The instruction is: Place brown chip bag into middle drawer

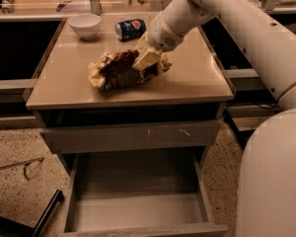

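The brown chip bag (116, 73) lies crumpled on the tan cabinet top (197, 78), dark brown foil with pale yellow ends. My gripper (147, 60) reaches down from the upper right and rests on the right half of the bag, touching it. The bag still lies on the top. The middle drawer (138, 206) stands pulled out and empty at the bottom of the view, below the cabinet.
A blue soda can (130, 28) lies on its side behind the bag. A white bowl (85, 24) stands at the back left. A shut grey drawer front (133, 135) with yellowish scratches sits above the open drawer. My white arm and base (271, 157) fill the right side.
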Robot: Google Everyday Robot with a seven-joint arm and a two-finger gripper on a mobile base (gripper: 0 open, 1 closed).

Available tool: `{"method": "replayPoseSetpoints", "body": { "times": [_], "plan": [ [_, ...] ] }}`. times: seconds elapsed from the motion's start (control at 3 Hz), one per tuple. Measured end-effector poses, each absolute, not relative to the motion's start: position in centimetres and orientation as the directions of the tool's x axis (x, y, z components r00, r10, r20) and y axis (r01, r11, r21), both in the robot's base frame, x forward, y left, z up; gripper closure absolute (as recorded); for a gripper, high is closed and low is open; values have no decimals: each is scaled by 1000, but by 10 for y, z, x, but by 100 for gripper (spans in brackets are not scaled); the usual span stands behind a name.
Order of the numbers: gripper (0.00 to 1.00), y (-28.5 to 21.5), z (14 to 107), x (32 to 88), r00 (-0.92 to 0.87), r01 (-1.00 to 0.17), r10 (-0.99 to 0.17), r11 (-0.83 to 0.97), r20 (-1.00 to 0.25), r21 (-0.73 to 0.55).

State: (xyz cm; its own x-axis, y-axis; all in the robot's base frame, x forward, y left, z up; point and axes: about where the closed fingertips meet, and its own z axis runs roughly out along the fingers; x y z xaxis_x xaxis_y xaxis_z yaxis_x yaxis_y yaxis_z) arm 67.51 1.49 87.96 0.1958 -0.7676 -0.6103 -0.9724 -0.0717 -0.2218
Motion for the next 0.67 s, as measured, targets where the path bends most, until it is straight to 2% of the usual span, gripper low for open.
{"method": "replayPoseSetpoints", "body": {
  "times": [0.33, 0.67],
  "plan": [
    [99, 20, 895, 654, 206, -970, -784, -83, -585, -230],
    [100, 24, 924, 607, 209, -964, -807, -76, -553, -254]
  ]
}}
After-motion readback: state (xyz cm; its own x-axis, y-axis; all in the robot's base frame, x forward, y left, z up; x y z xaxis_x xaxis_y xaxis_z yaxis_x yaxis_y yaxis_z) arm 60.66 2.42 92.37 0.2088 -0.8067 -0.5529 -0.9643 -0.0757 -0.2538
